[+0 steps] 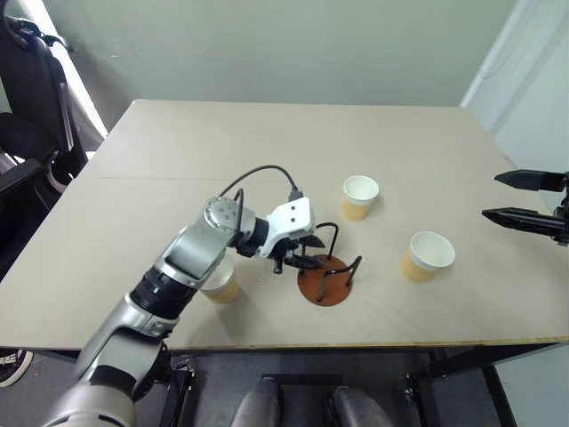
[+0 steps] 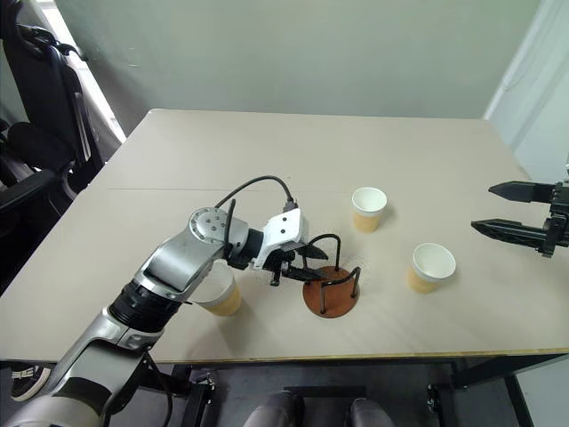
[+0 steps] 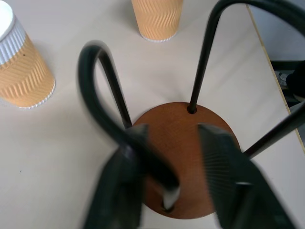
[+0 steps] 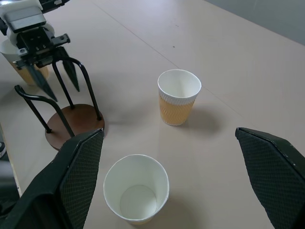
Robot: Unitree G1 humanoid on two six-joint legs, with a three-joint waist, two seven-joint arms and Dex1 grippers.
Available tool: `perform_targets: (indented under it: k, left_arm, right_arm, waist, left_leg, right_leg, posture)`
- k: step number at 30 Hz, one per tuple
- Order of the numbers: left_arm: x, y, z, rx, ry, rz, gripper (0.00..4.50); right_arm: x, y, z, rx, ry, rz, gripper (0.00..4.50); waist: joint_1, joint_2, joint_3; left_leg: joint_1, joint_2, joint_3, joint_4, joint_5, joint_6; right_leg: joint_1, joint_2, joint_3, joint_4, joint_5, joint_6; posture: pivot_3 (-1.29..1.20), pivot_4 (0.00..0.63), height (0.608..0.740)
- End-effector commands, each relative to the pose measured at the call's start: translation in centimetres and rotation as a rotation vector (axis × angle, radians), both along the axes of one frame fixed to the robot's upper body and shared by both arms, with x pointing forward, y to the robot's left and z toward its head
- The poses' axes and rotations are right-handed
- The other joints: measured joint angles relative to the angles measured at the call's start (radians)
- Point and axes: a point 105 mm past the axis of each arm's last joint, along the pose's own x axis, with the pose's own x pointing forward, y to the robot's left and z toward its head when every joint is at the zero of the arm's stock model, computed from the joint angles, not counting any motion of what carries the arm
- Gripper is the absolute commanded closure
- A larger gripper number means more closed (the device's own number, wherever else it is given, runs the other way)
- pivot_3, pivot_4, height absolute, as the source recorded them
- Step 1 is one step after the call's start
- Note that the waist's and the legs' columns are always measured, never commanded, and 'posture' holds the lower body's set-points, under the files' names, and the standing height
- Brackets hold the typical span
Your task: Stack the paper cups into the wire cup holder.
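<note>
Fingers [image 3: 224, 176] astride holder loop [image 3: 102, 100], wrist view

The wire cup holder [image 1: 325, 274] stands near the front edge of the tabletop [image 1: 267, 151], empty inside. The left hand [image 1: 300, 258] sits at the holder's left side, its fingers apart astride one wire loop, so entry from that side is blocked. Behind the holder and slightly right stands one paper cup [image 1: 359, 197]; farther right of the holder another cup [image 1: 427, 255]; left of the holder, under the left forearm, a third cup [image 1: 219, 283]. The right hand [image 1: 526, 197], fingers wide apart, hovers beyond the right cup. Behind the holder the tabletop's far half lies bare
</note>
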Motion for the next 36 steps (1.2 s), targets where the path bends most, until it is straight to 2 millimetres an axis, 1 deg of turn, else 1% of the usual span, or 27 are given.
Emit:
perform_targets:
  k: [1, 3, 4, 7, 11, 13, 16, 18, 19, 20, 21, 23, 26, 28, 29, 31, 36]
  left_arm:
    - [0.0, -0.1, 0.4, 0.007, -0.051, -0.009, 1.17]
    - [0.1, 0.0, 0.6, 0.008, -0.064, -0.003, 0.38]
    - [0.1, 0.0, 0.7, 0.008, -0.07, 0.0, 0.09]
    - [-0.1, 0.6, 1.7, 0.015, -0.092, 0.001, 0.09]
    - [-0.2, 2.3, 3.0, 0.05, -0.117, 0.024, 0.09]
    - [0.2, 3.4, 3.5, 0.079, -0.146, 0.053, 0.09]
    - [0.6, 4.4, 4.5, 0.071, -0.158, 0.086, 0.09]
    - [0.7, 5.1, 5.6, 0.057, -0.172, 0.103, 0.09]
    - [0.8, 5.5, 6.5, 0.042, -0.183, 0.114, 0.09]
    - [0.7, 6.3, 8.0, 0.017, -0.198, 0.126, 0.09]
    - [0.6, 6.9, 9.0, 0.0, -0.209, 0.132, 0.09]
    - [0.1, 7.7, 10.3, -0.024, -0.219, 0.119, 0.09]
    - [-2.5, 9.4, 11.7, -0.052, -0.183, 0.032, 0.09]
    - [-3.5, 10.6, 12.0, -0.06, -0.157, 0.04, 0.09]
    - [-3.8, 11.4, 11.8, -0.052, -0.146, 0.057, 0.09]
    - [-4.4, 12.2, 11.4, -0.041, -0.127, 0.083, 0.09]
    - [-5.3, 12.3, 10.7, -0.059, -0.103, 0.114, 0.09]
  right_arm:
    - [-0.4, 0.5, 1.3, -0.023, -0.048, 0.023, 0.0]
    - [-0.5, 0.5, 1.3, -0.023, -0.047, 0.023, 0.0]
    - [-0.5, 0.5, 1.3, -0.024, -0.047, 0.024, 0.0]
    - [-0.7, 0.5, 1.5, -0.026, -0.047, 0.029, 0.0]
    - [-0.9, 0.6, 1.5, -0.03, -0.047, 0.037, 0.0]
    - [-0.9, 0.9, 1.5, -0.033, -0.044, 0.051, 0.0]
    - [-0.9, 1.5, 0.9, -0.071, -0.019, 0.081, 0.0]
    - [-0.9, 1.7, 0.3, -0.117, 0.004, 0.081, 0.0]
    - [-0.8, 1.7, -0.2, -0.155, 0.024, 0.078, 0.0]
    - [-0.9, 1.9, -1.2, -0.212, 0.059, 0.091, 0.0]
    - [-1.1, 2.0, -1.9, -0.25, 0.083, 0.102, 0.0]
    - [-1.3, 2.4, -2.8, -0.289, 0.117, 0.128, 0.0]
    - [-1.6, 3.6, -3.9, -0.314, 0.152, 0.182, 0.0]
    - [-1.9, 4.6, -4.3, -0.317, 0.164, 0.221, 0.0]
    - [-2.0, 5.3, -4.5, -0.319, 0.171, 0.244, 0.0]
    - [-2.1, 6.0, -5.2, -0.333, 0.185, 0.268, 0.0]
    - [-1.9, 7.1, -7.4, -0.383, 0.228, 0.312, 0.0]
  waist:
    - [0.0, 0.0, 0.0]
    - [0.0, 0.0, 0.0]
    - [0.0, 0.0, 0.0]
    - [0.0, 0.0, 0.0]
    - [-0.001, 0.0, 0.0]
    - [-0.001, 0.0, 0.0]
    - [-0.001, 0.0, 0.0]
    - [0.0, 0.0, 0.0]
    - [0.0, 0.0, 0.0]
    - [0.0, 0.0, 0.0]
    - [-0.001, 0.0, 0.0]
    - [-0.002, 0.0, 0.0]
    - [-0.005, 0.001, 0.0]
    - [-0.008, 0.001, 0.0]
    - [-0.009, 0.001, 0.0]
    - [-0.011, 0.001, 0.0]
    - [-0.007, 0.001, 0.0]
  left_leg:
    - [0.0, 0.0, 0.0, 0.0, 0.0, 0.0]
    - [0.0, 0.0, 0.0, 0.0, 0.0, 0.0]
    - [0.0, 0.0, 0.0, 0.0, 0.0, 0.0]
    - [0.0, 0.0, 0.0, 0.0, 0.0, 0.0]
    - [0.0, 0.0, 0.0, -0.001, 0.0, 0.0]
    - [0.0, 0.0, 0.0, -0.001, 0.0, 0.0]
    - [0.0, 0.0, 0.0, -0.001, 0.0, 0.0]
    - [0.0, 0.0, -0.001, -0.001, 0.0, 0.0]
    - [0.0, 0.0, -0.001, -0.001, 0.0, 0.0]
    - [-0.001, 0.0, 0.0, -0.001, 0.0, 0.0]
    - [-0.001, 0.0, -0.001, -0.001, 0.0, 0.0]
    - [-0.002, 0.001, -0.001, -0.002, -0.001, 0.0]
    - [-0.002, 0.0, 0.0, -0.002, -0.002, 0.0]
    - [-0.003, 0.001, 0.0, -0.002, -0.003, -0.001]
    - [-0.003, 0.001, -0.001, -0.002, -0.003, -0.001]
    - [-0.003, 0.001, -0.001, -0.003, -0.003, -0.001]
    - [-0.003, 0.001, -0.001, -0.001, -0.003, -0.001]
  right_leg:
    - [0.0, 0.0, 0.0, 0.0, 0.0, 0.0]
    - [0.0, 0.0, 0.0, 0.0, 0.0, 0.0]
    - [0.0, 0.0, 0.0, 0.0, 0.0, 0.0]
    - [0.0, 0.0, 0.0, 0.0, 0.0, 0.0]
    - [0.0, 0.0, 0.0, 0.0, 0.0, 0.0]
    - [0.0, 0.0, 0.0, -0.001, 0.0, 0.0]
    - [0.0, 0.0, 0.0, -0.001, 0.0, 0.0]
    - [0.0, 0.0, 0.0, -0.002, 0.0, 0.0]
    - [0.0, 0.0, 0.0, -0.002, 0.0, 0.0]
    - [0.0, 0.0, 0.0, -0.002, 0.0, -0.001]
    - [-0.001, 0.0, 0.0, -0.002, 0.0, -0.001]
    - [-0.002, 0.0, 0.0, -0.002, 0.001, -0.001]
    - [-0.002, 0.0, 0.0, -0.003, 0.001, -0.001]
    - [-0.004, 0.0, 0.0, -0.003, 0.0, -0.002]
    - [-0.004, 0.0, 0.0, -0.003, 0.0, -0.002]
    - [-0.005, 0.0, 0.0, -0.003, 0.0, -0.002]
    - [-0.004, 0.0, -0.001, -0.003, 0.0, -0.003]
  posture:
    - [0.0, 0.15, 0.74]
    - [0.0, 0.15, 0.74]
    - [0.0, 0.15, 0.74]
    - [0.0, 0.15, 0.74]
    - [0.0, 0.15, 0.74]
    - [0.0, 0.15, 0.74]
    - [0.0, 0.15, 0.74]
    - [0.0, 0.15, 0.74]
    - [0.0, 0.15, 0.74]
    - [0.0, 0.15, 0.74]
    - [0.0, 0.15, 0.74]
    - [0.0, 0.15, 0.74]
    - [0.0, 0.15, 0.74]
    - [0.0, 0.15, 0.74]
    - [0.0, 0.15, 0.74]
    - [0.0, 0.15, 0.74]
    - [0.0, 0.15, 0.74]
